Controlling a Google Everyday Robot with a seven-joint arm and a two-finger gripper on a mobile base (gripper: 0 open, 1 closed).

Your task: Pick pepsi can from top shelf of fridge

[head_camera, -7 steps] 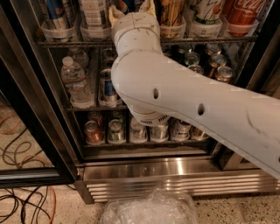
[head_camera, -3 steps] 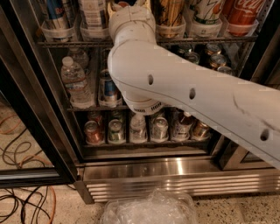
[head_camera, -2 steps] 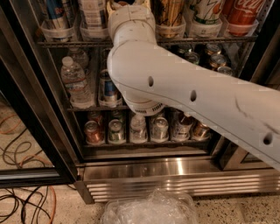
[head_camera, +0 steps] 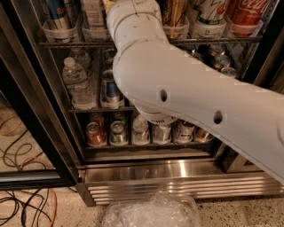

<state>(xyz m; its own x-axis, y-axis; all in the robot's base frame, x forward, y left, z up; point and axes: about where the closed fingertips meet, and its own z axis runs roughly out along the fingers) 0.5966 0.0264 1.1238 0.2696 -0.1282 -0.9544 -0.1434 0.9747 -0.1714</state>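
Observation:
My white arm [head_camera: 177,88] reaches from the lower right up into the open fridge [head_camera: 40,111]. Its wrist [head_camera: 133,17] is at the top shelf [head_camera: 66,44], a wire rack with clear plastic cups [head_camera: 57,32]. My gripper is past the wrist, beyond the frame's top edge, and does not show. The pepsi can is hidden by the arm or out of view. A can banded blue, white and red [head_camera: 57,11] stands in the left cup. A tan can [head_camera: 174,13], a white-green can [head_camera: 211,11] and a red cola can [head_camera: 246,13] stand to the right.
The middle rack holds a water bottle [head_camera: 76,84] and a short blue can [head_camera: 110,91]. The bottom rack holds several short cans [head_camera: 117,133]. Below is the steel louvred base [head_camera: 177,186]. A clear plastic container [head_camera: 151,213] and cables [head_camera: 26,208] lie on the floor.
The arm has shifted a little up and to the left, deeper toward the top shelf. It is still moving.

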